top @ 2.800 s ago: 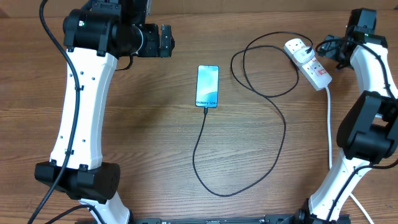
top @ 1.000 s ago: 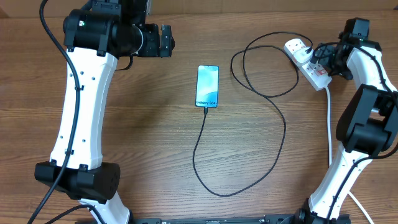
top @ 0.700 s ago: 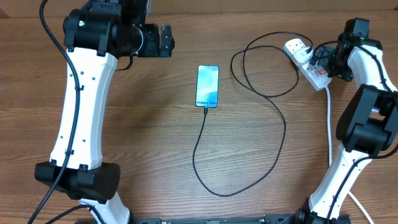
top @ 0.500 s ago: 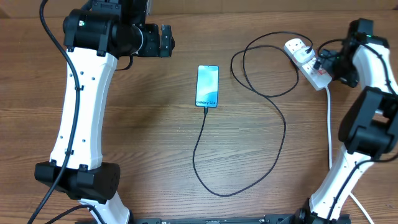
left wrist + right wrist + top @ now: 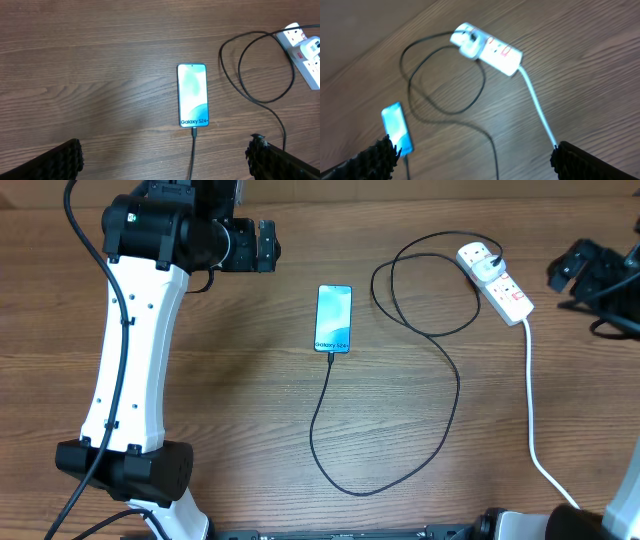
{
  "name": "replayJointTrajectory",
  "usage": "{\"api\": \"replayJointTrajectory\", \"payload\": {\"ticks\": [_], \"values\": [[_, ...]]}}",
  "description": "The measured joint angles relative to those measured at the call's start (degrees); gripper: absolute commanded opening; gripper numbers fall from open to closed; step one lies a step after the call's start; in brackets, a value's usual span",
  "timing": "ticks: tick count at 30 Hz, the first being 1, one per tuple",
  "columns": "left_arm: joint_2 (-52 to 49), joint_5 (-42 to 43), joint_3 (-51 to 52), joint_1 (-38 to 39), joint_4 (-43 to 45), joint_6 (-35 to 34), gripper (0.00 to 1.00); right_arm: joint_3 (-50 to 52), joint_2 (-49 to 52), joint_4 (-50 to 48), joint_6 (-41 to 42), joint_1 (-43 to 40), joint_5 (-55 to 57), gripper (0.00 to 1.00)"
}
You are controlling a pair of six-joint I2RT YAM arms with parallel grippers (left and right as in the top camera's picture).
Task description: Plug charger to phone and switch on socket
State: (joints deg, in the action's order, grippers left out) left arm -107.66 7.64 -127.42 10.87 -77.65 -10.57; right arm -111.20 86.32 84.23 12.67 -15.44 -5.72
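The phone (image 5: 333,318) lies flat mid-table with its blue screen lit. The charger (image 5: 440,380), a thin black cable, has its tip in the phone's near short edge and loops round to a plug at the far end of the white socket (image 5: 497,281). My left gripper (image 5: 266,246) hangs open, high and left of the phone (image 5: 192,95), with nothing between its fingers (image 5: 55,162). My right gripper (image 5: 562,270) is open at the right edge, clear of the socket (image 5: 487,47). From above, its view shows the charger (image 5: 445,75) and the phone (image 5: 397,127).
A thick white cord (image 5: 530,405) runs from the socket toward the near right table edge. The left arm's white links (image 5: 125,370) stand along the left side. The socket's end (image 5: 306,47) shows at the far right of the left wrist view.
My right gripper was over the socket's switches, then pulled away to the right; most of that arm has left the overhead view. Left arm, phone and cable have not moved.
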Motion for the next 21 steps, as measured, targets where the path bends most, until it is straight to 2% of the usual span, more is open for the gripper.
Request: {"api": "replayJointTrajectory", "payload": {"ticks": [3,9,15,21], "values": [[0.0,0.0,0.0,0.0,0.0,0.0,1.00,1.9,-3.2,1.7,0.5,4.8,-0.7,1.00],[0.0,0.0,0.0,0.0,0.0,0.0,1.00,15.5,-15.0,-0.5,2.6,16.5,-1.8,1.00],[0.0,-0.2,0.0,0.0,-0.1,0.0,1.00,25.4,-29.3,2.4,7.3,18.4,-1.8,1.00],[0.0,-0.2,0.0,0.0,-0.1,0.0,1.00,28.8,-31.7,12.1,12.6,18.5,-1.7,1.00]]}}
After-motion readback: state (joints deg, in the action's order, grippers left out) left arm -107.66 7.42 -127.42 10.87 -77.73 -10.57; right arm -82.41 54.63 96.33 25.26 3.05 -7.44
